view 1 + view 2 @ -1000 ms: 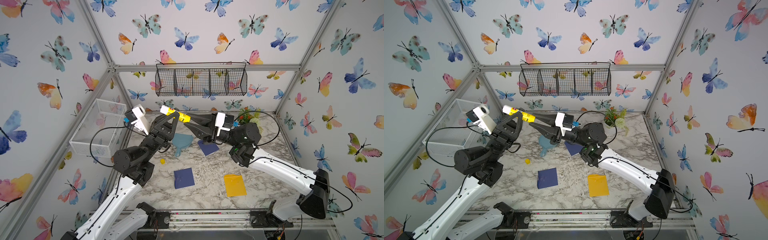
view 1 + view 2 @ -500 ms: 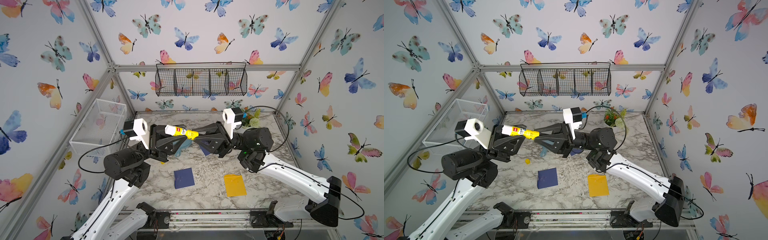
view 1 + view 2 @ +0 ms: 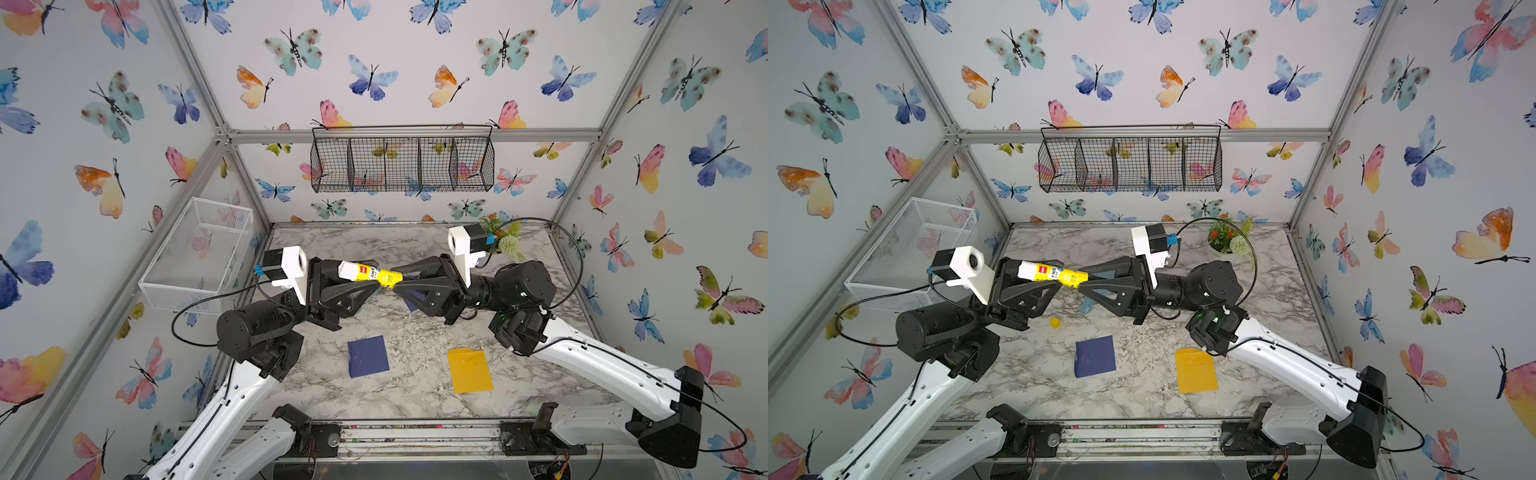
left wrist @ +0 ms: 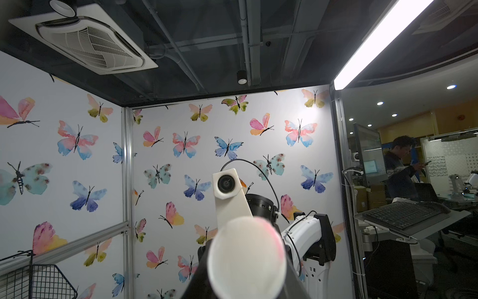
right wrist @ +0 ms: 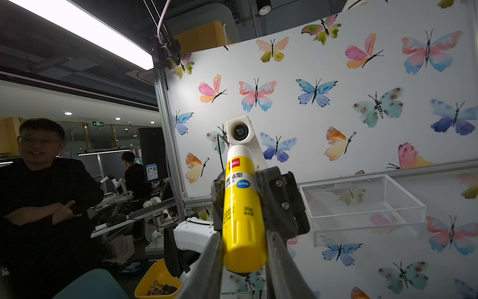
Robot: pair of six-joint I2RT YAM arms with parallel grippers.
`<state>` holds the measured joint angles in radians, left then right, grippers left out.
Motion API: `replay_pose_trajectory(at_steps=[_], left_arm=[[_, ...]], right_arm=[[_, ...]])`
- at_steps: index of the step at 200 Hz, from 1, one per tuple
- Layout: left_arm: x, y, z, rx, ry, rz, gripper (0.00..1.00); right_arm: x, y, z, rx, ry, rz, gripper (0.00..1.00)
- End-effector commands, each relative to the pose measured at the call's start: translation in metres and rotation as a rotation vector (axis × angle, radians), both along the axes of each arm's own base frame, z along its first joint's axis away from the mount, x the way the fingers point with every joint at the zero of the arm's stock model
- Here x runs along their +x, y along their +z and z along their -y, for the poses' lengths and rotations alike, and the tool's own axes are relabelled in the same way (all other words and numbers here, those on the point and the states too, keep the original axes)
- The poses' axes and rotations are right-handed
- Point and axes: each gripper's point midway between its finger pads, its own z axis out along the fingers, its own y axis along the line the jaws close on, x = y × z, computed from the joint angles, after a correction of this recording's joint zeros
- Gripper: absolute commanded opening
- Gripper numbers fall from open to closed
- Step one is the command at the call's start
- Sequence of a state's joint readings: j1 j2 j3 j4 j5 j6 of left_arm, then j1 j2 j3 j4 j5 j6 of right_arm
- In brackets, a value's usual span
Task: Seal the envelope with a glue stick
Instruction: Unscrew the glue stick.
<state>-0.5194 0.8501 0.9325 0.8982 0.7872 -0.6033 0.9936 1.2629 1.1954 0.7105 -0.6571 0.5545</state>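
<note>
**Glue stick held in mid-air between two claws**

The left claw point(image 3: 372, 274) pinches the glue stick point(image 3: 353, 271) around its white label band. It holds the stick level, well above the table point(image 3: 415, 399), probably so the other arm can work its end. The right claw point(image 3: 395, 282) has its tips either side of the yellow base; whether they press it or merely flank it I cannot tell. Below lie a blue envelope point(image 3: 368, 356) and a yellow envelope point(image 3: 470, 370), both untouched.

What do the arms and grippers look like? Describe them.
Left arm and right arm: white links, black joints, looping black cables. Left gripper and right gripper: black triangular fingers, each topped by a white camera block.
</note>
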Motion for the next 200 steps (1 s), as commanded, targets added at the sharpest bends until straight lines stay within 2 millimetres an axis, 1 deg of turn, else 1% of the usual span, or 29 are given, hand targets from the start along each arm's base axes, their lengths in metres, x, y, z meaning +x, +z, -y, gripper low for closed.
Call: replay_pose_trajectory(at_steps=[1,10,31,51,54,61,81,100,120,140,200], left_arm=[[0.005,0.010,-0.009,-0.049,0.045,-0.032,0.00],[0.010,0.009,-0.010,-0.057,0.058,-0.064,0.00],[0.029,0.005,-0.015,-0.094,0.112,-0.174,0.00],[0.049,-0.003,-0.020,-0.125,0.164,-0.292,0.00],[0.055,-0.002,-0.023,-0.147,0.189,-0.315,0.00],[0.059,-0.004,-0.025,-0.155,0.204,-0.338,0.00],[0.066,-0.004,-0.029,-0.177,0.220,-0.389,0.00],[0.071,-0.004,-0.033,-0.213,0.212,-0.443,0.00],[0.072,-0.003,-0.034,-0.258,0.164,-0.483,0.00],[0.077,-0.005,-0.034,-0.281,0.144,-0.520,0.00],[0.088,-0.002,-0.031,-0.302,0.097,-0.627,0.00]], right_arm=[[-0.003,0.027,0.020,0.109,-0.083,0.099,0.43],[0.000,0.025,0.019,0.114,-0.102,0.114,0.47],[0.003,0.024,0.022,0.132,-0.171,0.183,0.50],[0.010,0.026,0.026,0.150,-0.265,0.245,0.53],[0.010,0.026,0.027,0.151,-0.277,0.258,0.53],[0.011,0.026,0.027,0.154,-0.300,0.288,0.53],[0.012,0.025,0.029,0.159,-0.361,0.374,0.53],[0.014,0.020,0.026,0.148,-0.433,0.506,0.51],[0.020,0.014,0.023,0.135,-0.527,0.652,0.52],[0.028,0.011,0.018,0.119,-0.605,0.753,0.54],[0.055,0.004,-0.009,0.051,-0.712,0.901,0.55]])
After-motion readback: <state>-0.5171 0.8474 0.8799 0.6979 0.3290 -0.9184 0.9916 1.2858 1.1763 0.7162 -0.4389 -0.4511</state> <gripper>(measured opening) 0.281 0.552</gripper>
